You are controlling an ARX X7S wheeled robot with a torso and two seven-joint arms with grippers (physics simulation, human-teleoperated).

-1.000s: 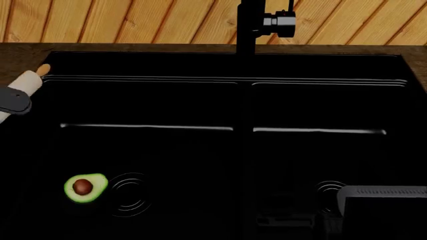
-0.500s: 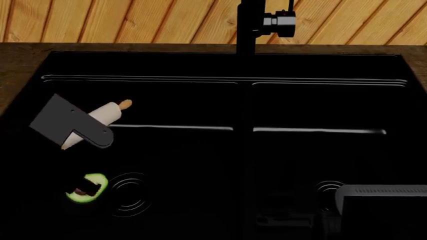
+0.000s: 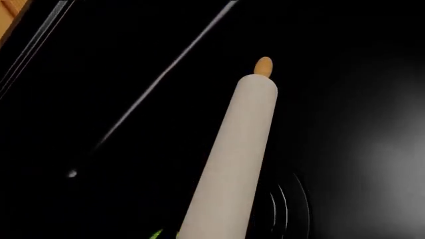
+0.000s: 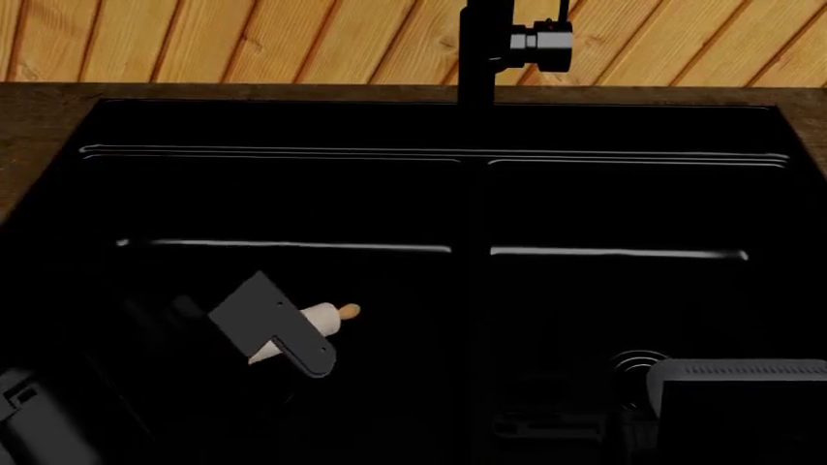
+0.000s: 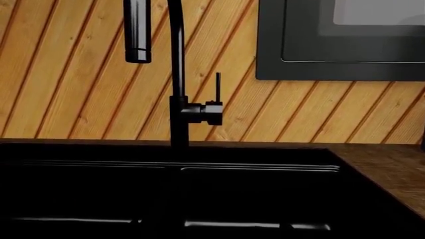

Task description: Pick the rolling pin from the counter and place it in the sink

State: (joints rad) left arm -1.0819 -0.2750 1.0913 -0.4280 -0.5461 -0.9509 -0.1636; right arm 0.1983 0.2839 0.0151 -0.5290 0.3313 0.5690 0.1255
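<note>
The cream-white rolling pin (image 4: 320, 316) with a tan handle tip is held in my left gripper (image 4: 290, 334), which is shut on it low inside the left basin of the black sink (image 4: 607, 199). In the left wrist view the rolling pin (image 3: 232, 159) reaches out over the dark basin floor, above a ringed drain (image 3: 287, 209). A green sliver of the avocado half (image 3: 157, 234) shows beside it; in the head view the avocado is hidden under the gripper. My right gripper (image 4: 737, 386) shows as a grey block at the sink's front right; its fingers are lost in the dark.
The black faucet (image 4: 485, 48) stands at the sink's back centre, also in the right wrist view (image 5: 176, 79). The brown counter (image 4: 39, 107) frames the sink. The right drain (image 4: 630, 366) lies by my right arm. A dark framed panel (image 5: 339, 45) hangs on the plank wall.
My left gripper has carried the rolling pin from the sink's left rim rightward and down into the left basin. It now covers the avocado half and left drain. The right arm has not moved.
</note>
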